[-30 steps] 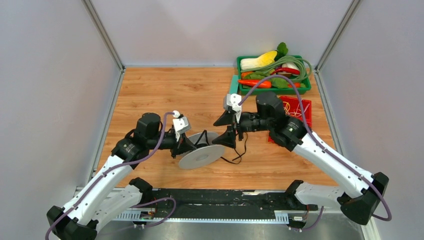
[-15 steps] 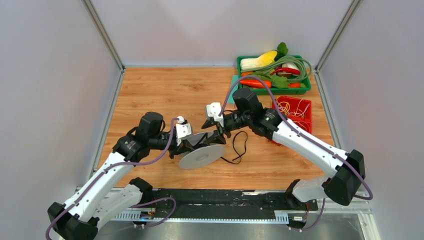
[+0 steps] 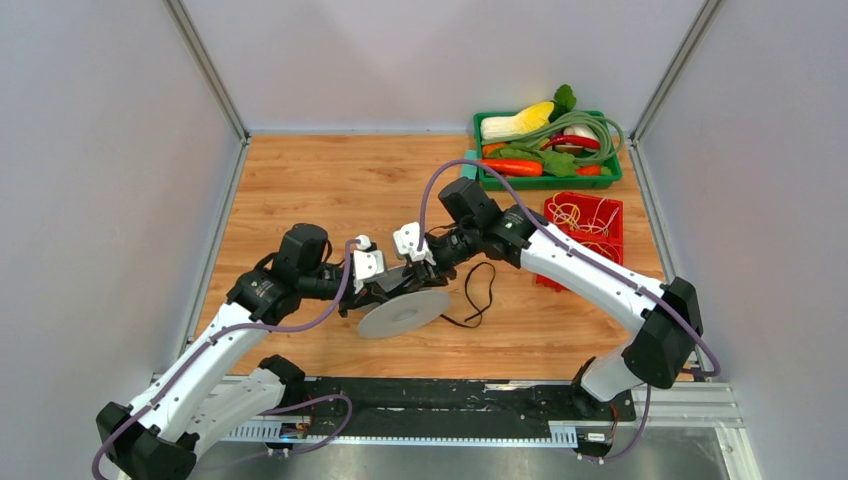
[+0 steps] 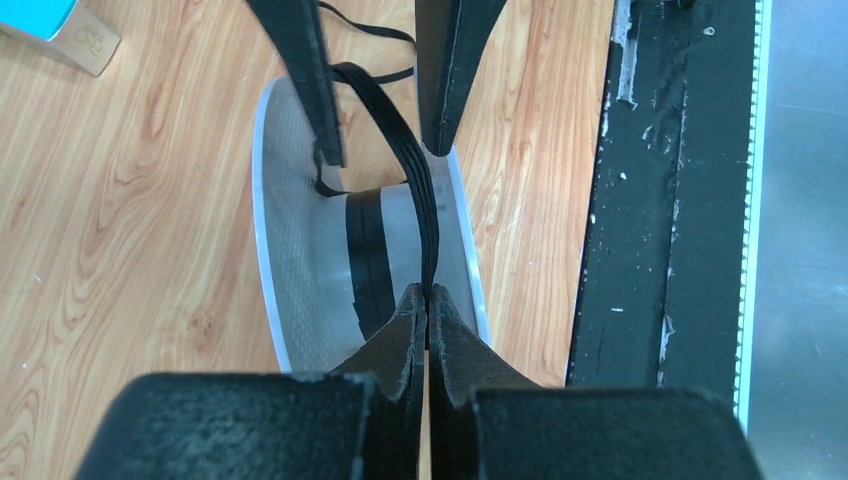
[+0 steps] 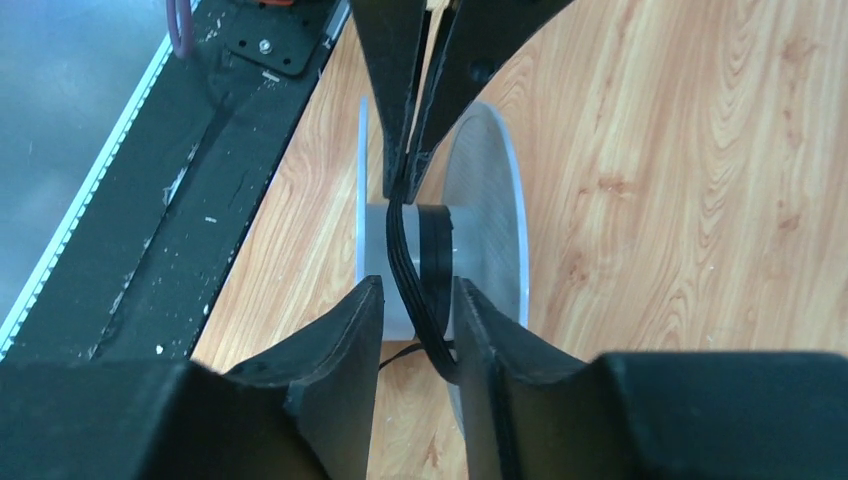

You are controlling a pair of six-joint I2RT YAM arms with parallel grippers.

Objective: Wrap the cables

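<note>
**A:** L side status?

**B:** Left gripper (image 4: 428, 293) has its jaws pressed together, clamped on the cable (image 4: 418, 190). Several black strands lie bunched side by side, pinched right at the tips, just over the hub of the spool (image 4: 300, 270).

**A:** R side?

**B:** Right gripper (image 5: 415, 288) has its jaws apart, one finger on either side of the same strand bundle. The bundle runs through the gap and leans toward one pad low in the wrist view. Can't tell if it's firm contact, but it's not clamped.

**A:** Grippers rel. to each other?

**B:** Tips facing, close together, both right at the spool, about mid-table (image 3: 320, 190).

**A:** Spool pose?

**B:** Silver-grey w/ two round flanges, tilted (near flange reads as a wide ellipse from above). Can't tell whether it rests on the wood or hangs from the strands. A few black turns sit round the hub, and the bundle rises off them to the L tips.

**A:** Rest of cable?

**B:** A loose loop lies on the table just right of the spool, on the near side of the R arm. A thin tail curls back toward the spool.

**A:** Bkgd?

**B:** Green tray (image 3: 478, 150) in the far-right corner holds veg + a green hose. Red basket (image 3: 612, 245) sits just in front of it w/ yellowish bands inside. Both are well apart from the spool.
</note>
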